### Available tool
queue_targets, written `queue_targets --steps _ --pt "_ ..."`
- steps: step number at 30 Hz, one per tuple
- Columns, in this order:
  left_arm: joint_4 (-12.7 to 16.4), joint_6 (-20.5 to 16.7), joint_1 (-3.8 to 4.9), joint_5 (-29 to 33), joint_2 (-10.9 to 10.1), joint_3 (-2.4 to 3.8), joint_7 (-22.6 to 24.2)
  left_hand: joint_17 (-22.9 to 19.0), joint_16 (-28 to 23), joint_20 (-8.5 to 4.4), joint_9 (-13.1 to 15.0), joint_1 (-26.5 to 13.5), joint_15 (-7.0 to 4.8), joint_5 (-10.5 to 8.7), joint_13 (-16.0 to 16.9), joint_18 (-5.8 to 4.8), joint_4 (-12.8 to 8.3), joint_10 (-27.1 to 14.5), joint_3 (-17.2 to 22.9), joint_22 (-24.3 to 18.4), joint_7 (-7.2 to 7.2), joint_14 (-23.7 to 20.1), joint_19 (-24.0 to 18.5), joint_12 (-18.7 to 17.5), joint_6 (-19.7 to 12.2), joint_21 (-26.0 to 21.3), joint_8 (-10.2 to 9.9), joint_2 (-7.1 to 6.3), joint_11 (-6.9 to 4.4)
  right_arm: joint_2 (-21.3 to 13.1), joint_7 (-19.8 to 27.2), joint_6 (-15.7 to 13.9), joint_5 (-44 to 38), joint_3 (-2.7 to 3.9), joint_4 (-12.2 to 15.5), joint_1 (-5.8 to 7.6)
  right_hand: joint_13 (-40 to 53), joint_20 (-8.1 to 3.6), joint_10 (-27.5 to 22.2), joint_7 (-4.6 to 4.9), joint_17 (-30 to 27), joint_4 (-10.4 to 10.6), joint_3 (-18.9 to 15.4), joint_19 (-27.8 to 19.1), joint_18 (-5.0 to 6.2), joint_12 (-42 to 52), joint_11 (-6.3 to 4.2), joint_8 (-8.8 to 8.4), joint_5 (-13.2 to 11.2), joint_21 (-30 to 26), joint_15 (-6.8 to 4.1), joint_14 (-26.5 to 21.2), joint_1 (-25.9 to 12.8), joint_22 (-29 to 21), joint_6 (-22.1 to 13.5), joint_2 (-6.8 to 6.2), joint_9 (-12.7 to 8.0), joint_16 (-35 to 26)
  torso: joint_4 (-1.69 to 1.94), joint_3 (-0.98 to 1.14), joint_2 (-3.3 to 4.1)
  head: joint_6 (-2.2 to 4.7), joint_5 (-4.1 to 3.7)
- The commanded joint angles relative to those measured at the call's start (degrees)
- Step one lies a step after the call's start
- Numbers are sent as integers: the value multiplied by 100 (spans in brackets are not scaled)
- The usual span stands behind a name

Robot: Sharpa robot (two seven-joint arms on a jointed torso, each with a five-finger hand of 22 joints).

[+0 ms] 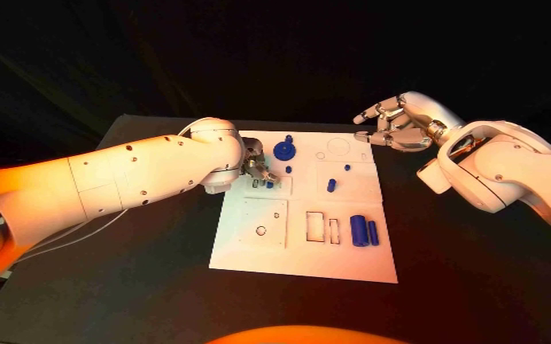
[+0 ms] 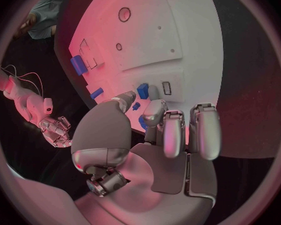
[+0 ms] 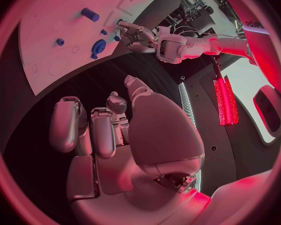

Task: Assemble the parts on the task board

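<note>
Left wrist view first: the left hand's (image 2: 140, 150) fingers (image 2: 173, 132) are curled down over the board (image 2: 147, 30), tips close together right by a small blue part (image 2: 142, 90) next to a little rectangular slot. There's another tiny blue piece (image 2: 136, 106) just at the fingertips, but I honestly can't tell if it's pinched or just lying there, so whether that hand has hold of anything is unclear.

From the head view the left hand (image 1: 255, 170) sits over the board's left edge, about midway up, with its white arm (image 1: 127, 181) crossing the dark desk (image 1: 138, 280) from the left.

The right hand (image 1: 394, 127) is off the board, hanging over the desk just past the board's far right corner. Its fingers (image 1: 369, 113) are loosely bent and apart, nothing in them. The right wrist view says the same: fingers (image 3: 67, 127) spread a bit, empty, over bare desk.

On the white board (image 1: 304, 260) itself: a round blue gear-like piece (image 1: 283, 151) near the far edge, a small blue peg (image 1: 347, 167) and a short blue piece (image 1: 330, 185) toward the right side, and a fat blue cylinder (image 1: 359, 230) with a thinner blue rod (image 1: 373, 232) touching or just beside it near the right edge. Two empty rectangular slots (image 1: 322, 228) sit just left of the cylinder, and there's a small round hole (image 1: 260, 231) on the left half.
</note>
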Motion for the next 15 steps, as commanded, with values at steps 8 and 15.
queue_targets --steps 8,15 --pt "163 -55 82 119 -72 178 20 1104 -13 -46 -10 -35 -27 -10 -48 -73 -12 -64 -114 174 9 480 91 -36 14 -38 14 61 -17 22 0 38 -9 -2 -75 -18 -12 2 -39 27 590 25 -25 -37 75 -27 7 20 -20 -57 -22 292 -61 -19 -7 -13 -9 -40 -2 -2 5 60 23" --pt "27 425 487 305 -208 245 47 1097 -23 -34 -45 81 -8 -3 -211 -53 -10 -176 -257 75 46 477 50 -177 -87 -100 -43 92 12 33 -2 36 -4 -4 -99 -25 -14 3 -43 26 589 29 -24 -40 76 -28 6 22 -14 -65 -22 291 -64 -24 -7 -6 -10 -43 4 9 2 85 39"
